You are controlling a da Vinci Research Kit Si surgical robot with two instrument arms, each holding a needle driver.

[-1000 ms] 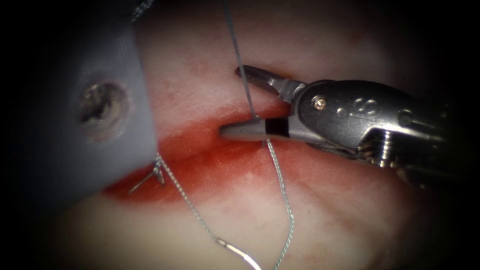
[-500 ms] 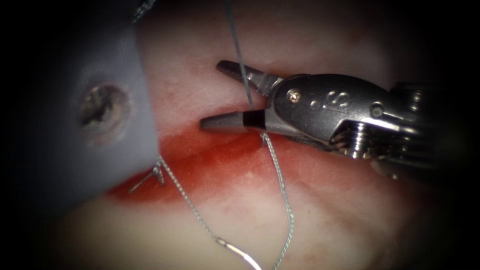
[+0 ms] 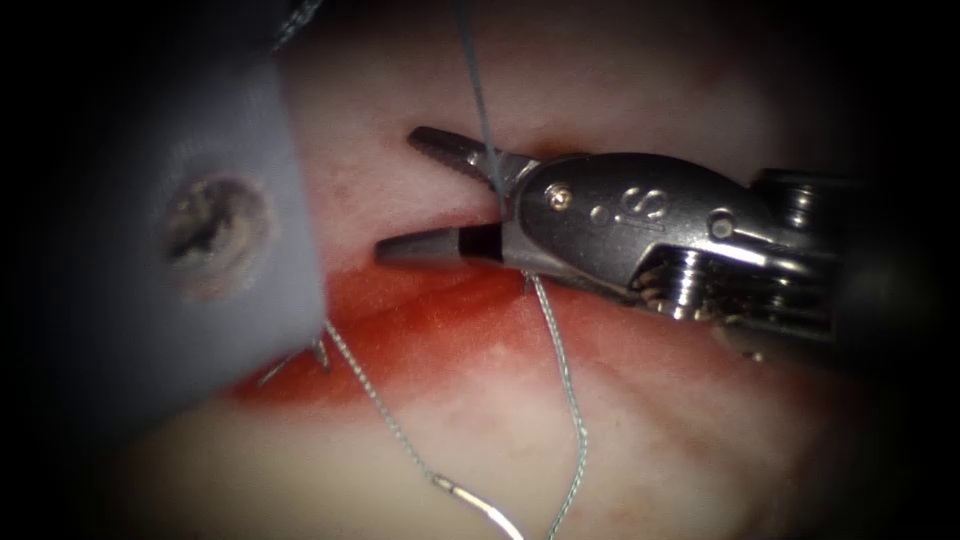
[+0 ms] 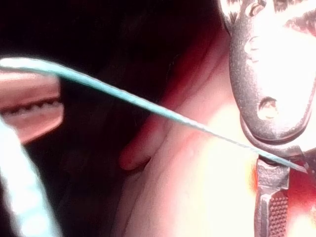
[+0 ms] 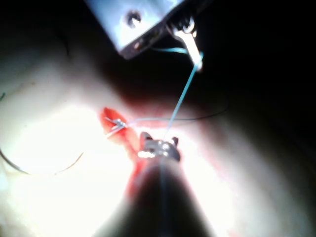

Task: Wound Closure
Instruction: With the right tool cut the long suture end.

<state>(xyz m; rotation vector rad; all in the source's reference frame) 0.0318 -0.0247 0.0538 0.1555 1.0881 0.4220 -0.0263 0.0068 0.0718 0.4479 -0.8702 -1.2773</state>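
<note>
Taut thread [image 3: 478, 90] crosses between right tool [image 3: 425, 195] open fingers; left tool [image 3: 190, 250] crowds cut's left.

red fluid [image 3: 430, 335]: a band across the middle | cut ends of thread [image 3: 318, 352]: short, at band's left end

two end effectors [image 3: 440, 200] [image 5: 190, 42], one needle [image 3: 480, 505], one thread [image 3: 565, 370]

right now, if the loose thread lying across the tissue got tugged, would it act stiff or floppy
Probably floppy: the loose thread lies in soft curves on the tissue. It likely weighs little, being so thin. The strand between the right tool's open jaws looks straight, so probably taut.
</note>
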